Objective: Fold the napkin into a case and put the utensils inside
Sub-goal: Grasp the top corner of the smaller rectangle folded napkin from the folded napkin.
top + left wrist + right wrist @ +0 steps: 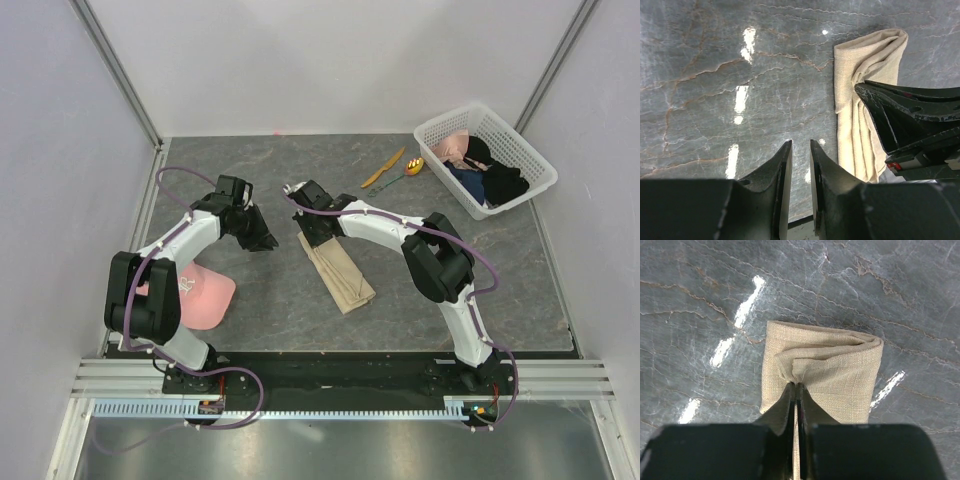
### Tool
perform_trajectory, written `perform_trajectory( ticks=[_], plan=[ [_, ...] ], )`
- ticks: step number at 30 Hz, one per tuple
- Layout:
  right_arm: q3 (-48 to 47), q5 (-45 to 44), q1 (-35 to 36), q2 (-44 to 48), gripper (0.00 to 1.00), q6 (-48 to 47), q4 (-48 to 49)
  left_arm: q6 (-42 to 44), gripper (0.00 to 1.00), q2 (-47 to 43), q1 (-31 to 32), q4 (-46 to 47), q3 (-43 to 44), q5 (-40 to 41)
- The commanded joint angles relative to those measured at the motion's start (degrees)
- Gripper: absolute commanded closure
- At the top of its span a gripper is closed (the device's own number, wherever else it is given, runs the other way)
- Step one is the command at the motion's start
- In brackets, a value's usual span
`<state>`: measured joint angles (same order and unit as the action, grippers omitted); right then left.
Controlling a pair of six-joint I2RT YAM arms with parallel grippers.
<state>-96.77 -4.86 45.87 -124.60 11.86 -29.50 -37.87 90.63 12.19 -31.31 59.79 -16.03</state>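
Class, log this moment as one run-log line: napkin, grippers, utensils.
napkin: folded into strip | right gripper: shut, pinching napkin fold | left gripper: slightly open, empty | knife, spoon: beside basket, not inserted

We find no writing we can read anywhere; the soft pink cloth cap (205,300) bears a small white mark, too blurred for us to make out.

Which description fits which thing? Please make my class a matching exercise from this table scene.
Things:
1. napkin
2. cap
3. knife
4. basket

Descriptions:
a. white, holding clothes
b. folded, pinched by the right gripper
c. pink
d. orange, beside the spoon

Pairs: 1-b, 2-c, 3-d, 4-a
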Motion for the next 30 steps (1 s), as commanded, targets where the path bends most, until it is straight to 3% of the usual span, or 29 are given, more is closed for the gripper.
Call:
perform_trajectory(
  ticks=[1, 8, 13, 20, 25, 30],
  plan=[
    [-3.33, -1.03, 0.1, 0.14, 1.0, -0.34, -0.82, -0.89, 0.71, -2.65, 0.73, 4.93, -0.38, -2.34],
    [-2.9, 0.2, -0.34, 3.83, 1.0, 0.53, -3.02, -0.19, 0.68, -1.51, 7.84, 9.76, 0.42, 3.36],
    [-0.7, 3.8, -2.53, 5.5, 1.0, 2.47, -4.43, 0.42, 0.74, -0.81, 14.87, 12.24, 0.06, 10.74],
    [2.46, 7.68, -4.82, 7.35, 1.0, 4.31, -4.25, 1.21, 0.75, 0.86, 18.22, 14.96, -0.82, 17.16],
    [3.34, 9.69, -5.79, 7.79, 1.0, 5.81, -3.46, 1.39, 0.68, 3.5, 20.15, 15.57, 0.15, 19.54],
    [3.17, 10.93, -6.05, 7.44, 1.0, 7.39, -3.11, 1.74, 0.69, 5.34, 22.88, 18.21, 0.59, 23.67]
  ],
)
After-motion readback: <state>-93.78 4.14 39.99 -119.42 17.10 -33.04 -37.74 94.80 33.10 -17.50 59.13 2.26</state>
